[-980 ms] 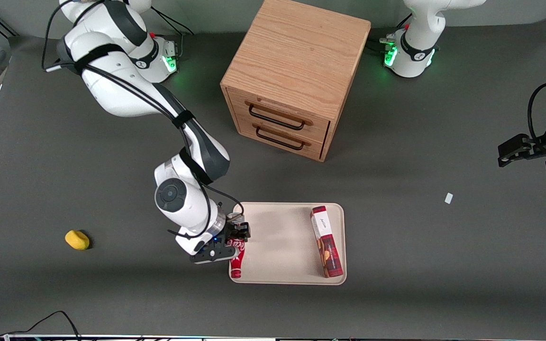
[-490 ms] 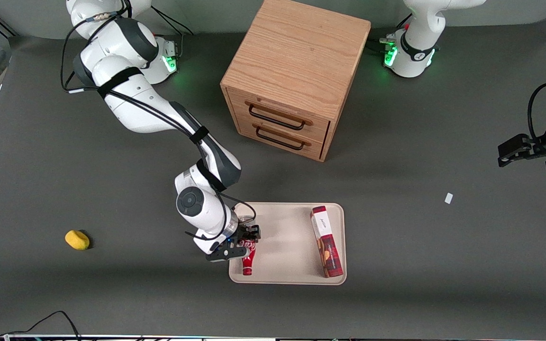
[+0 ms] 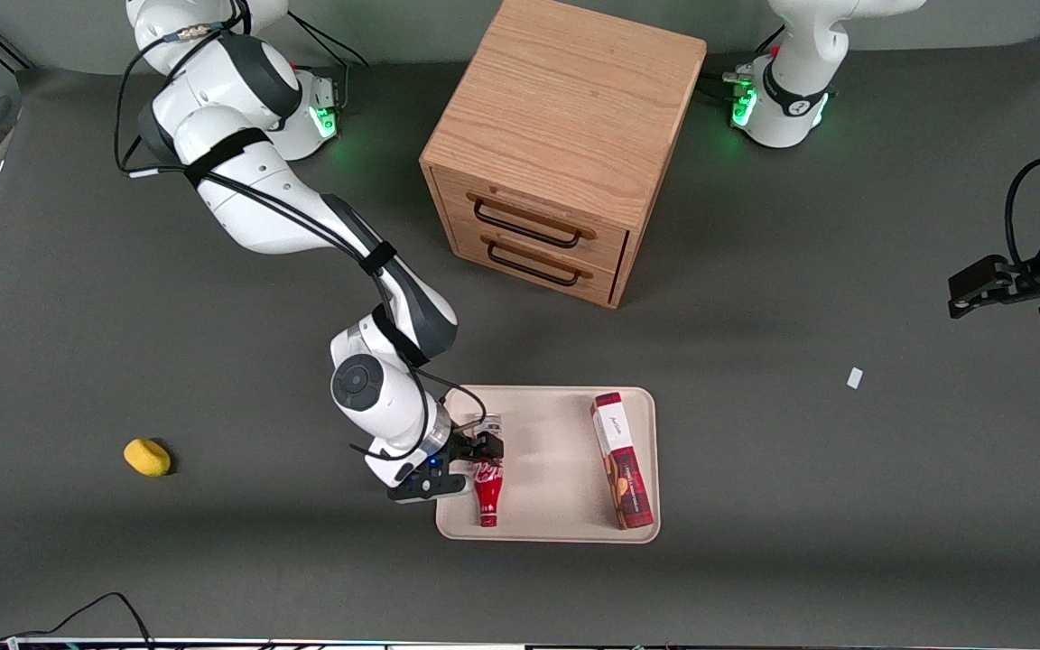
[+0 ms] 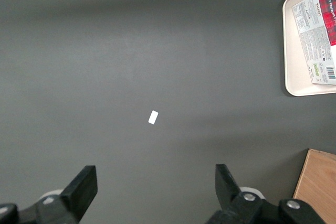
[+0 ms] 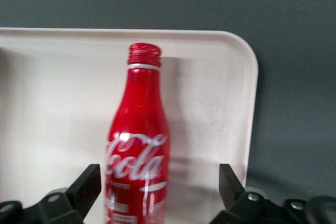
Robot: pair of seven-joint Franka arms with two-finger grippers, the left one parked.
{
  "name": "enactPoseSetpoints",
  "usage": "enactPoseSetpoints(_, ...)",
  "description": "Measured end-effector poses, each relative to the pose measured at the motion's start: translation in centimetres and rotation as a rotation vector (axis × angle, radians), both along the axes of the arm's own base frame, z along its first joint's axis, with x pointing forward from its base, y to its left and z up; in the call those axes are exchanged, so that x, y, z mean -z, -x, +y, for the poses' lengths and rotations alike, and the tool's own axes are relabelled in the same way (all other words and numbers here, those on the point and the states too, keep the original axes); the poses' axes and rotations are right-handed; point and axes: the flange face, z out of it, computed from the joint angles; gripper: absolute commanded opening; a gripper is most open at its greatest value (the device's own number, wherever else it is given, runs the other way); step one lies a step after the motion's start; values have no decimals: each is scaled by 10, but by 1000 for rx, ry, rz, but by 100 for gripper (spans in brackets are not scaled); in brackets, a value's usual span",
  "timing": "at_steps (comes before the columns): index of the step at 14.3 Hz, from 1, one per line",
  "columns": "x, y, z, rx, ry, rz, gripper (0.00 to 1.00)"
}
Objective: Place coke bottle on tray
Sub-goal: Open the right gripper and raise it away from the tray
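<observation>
The coke bottle (image 3: 487, 492) is red with white script. It lies on the beige tray (image 3: 556, 424) near the tray's edge toward the working arm, with its cap pointing at the front camera. My gripper (image 3: 470, 459) sits low over the bottle's middle and is open. In the right wrist view the bottle (image 5: 139, 150) lies between the spread fingers (image 5: 89, 182) on the tray (image 5: 210, 77). It is close to one finger, with a wide gap to the other. The gripper (image 5: 159, 187) grips nothing.
A red-and-white rectangular box (image 3: 621, 460) lies on the tray's side toward the parked arm and shows in the left wrist view (image 4: 317, 35). A wooden two-drawer cabinet (image 3: 561, 149) stands farther from the camera. A yellow object (image 3: 147, 457) and a white scrap (image 3: 855, 378) lie on the table.
The gripper carried the bottle from the tray's edge a little further in over the tray. The fingers have opened, and the bottle now lies free on the tray.
</observation>
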Motion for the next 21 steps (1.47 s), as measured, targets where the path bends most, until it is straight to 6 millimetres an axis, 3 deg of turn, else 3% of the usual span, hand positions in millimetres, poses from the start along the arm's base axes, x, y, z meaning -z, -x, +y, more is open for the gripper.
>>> enactPoseSetpoints(4, -7, -4, -7, 9, 3, -9, 100)
enactPoseSetpoints(7, -41, -14, -25, 29, 4, -38, 100)
enactPoseSetpoints(10, -101, -20, -85, 75, 32, -55, 100)
enactPoseSetpoints(12, -135, -12, -132, 109, 73, -31, 100)
enactPoseSetpoints(16, -208, 25, -215, 137, 188, 85, 100)
enactPoseSetpoints(19, -276, 56, -260, 151, 232, 141, 100)
enactPoseSetpoints(21, -307, 78, -291, 145, 225, 167, 100)
